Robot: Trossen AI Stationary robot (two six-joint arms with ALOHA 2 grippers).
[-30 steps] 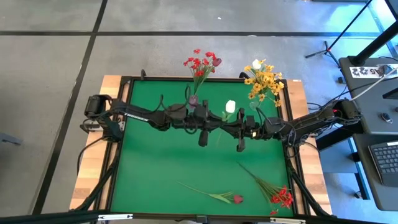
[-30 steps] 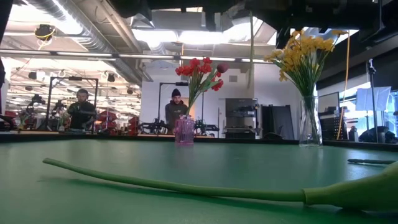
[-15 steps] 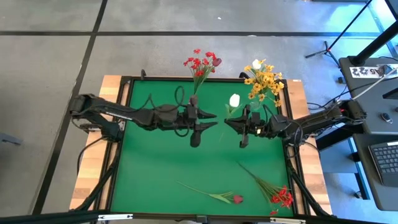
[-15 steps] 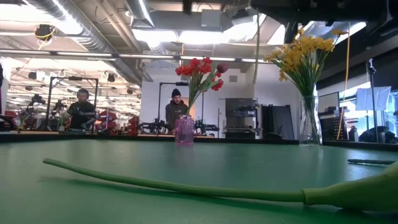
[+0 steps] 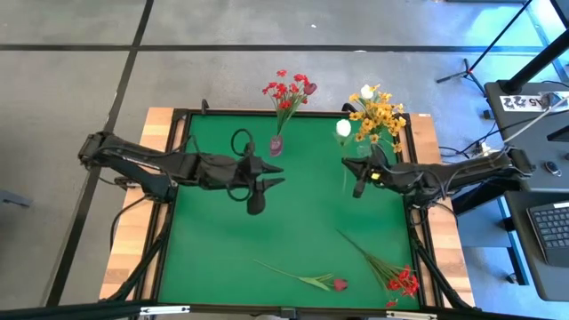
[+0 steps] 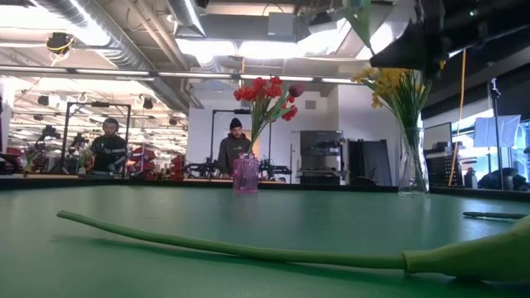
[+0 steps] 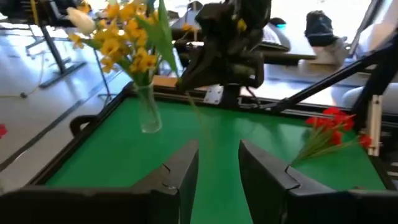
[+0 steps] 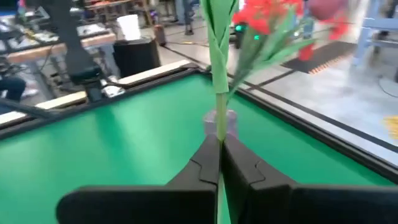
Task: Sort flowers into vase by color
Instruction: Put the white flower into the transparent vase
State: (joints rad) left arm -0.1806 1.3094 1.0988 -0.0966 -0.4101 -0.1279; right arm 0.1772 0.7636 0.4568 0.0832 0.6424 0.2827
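The right gripper (image 5: 356,185) was clamped on the white flower's stem (image 8: 219,81), at 3 o'clock of the left gripper (image 5: 260,185), whose fingers (image 7: 180,177) stood apart, empty.

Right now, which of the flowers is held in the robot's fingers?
The white bud flower, its stem pinched by the right gripper near the yellow bouquet's vase; the other loose flowers lie on the table.

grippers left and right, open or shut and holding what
Left gripper: open, holding nothing.
Right gripper: shut on the white flower by its stem.
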